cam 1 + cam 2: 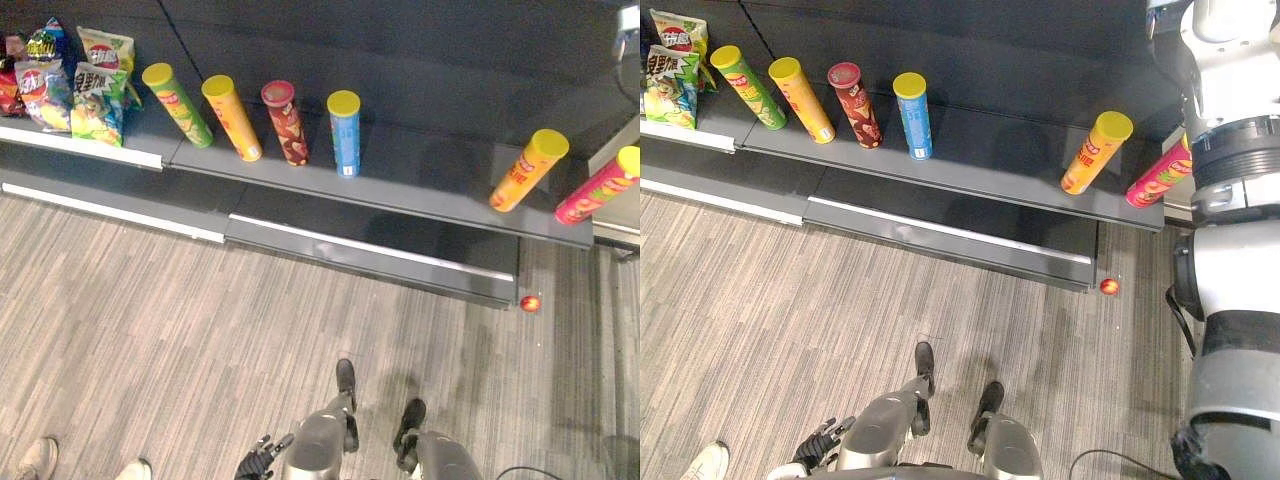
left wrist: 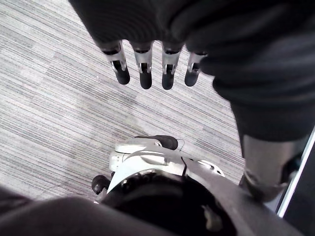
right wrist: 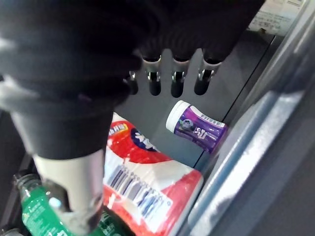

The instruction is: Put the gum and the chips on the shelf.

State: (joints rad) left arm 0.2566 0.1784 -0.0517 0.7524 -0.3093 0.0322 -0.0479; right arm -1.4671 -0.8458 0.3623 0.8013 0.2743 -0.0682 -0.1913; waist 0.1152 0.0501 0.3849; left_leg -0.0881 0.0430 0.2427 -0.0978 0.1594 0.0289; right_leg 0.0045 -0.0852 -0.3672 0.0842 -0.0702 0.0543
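- Left eye view: six chip cans [image 1: 344, 132] are standing along a low shelf [image 1: 420, 175]. Four are grouped toward the left and two are leaning well apart at the right end. Several snack bags [image 1: 95, 85] are sitting upright at the far left of it. A small red ball [image 1: 530, 302] is lying on the striped floor [image 1: 150, 320] just beside the foot of the shelving. The left hand [image 1: 258, 462] is hanging low at the bottom edge, with a person's shoes [image 1: 40, 458] showing in the bottom left corner.
- Right eye view: the same cans and ball are showing here, and the right arm [image 1: 1230, 200] is reaching upward along the right edge.
- Left wrist view: the left hand is hanging above the floor, its fingers [image 2: 143, 73] pointing out straight in an even row and holding nothing.
- Right wrist view: the right hand [image 3: 98, 59] is hovering over a dark shelf [image 3: 241, 83], its fingers [image 3: 177, 83] hanging straight and apart and gripping nothing. The purple gum bottle [image 3: 197, 129] is standing upright on that shelf, just past the fingertips and clear of them. The red and white chips bag [image 3: 147, 187] is standing just beside the gum. Green bottles [image 3: 32, 219] are standing near the bag's other side.
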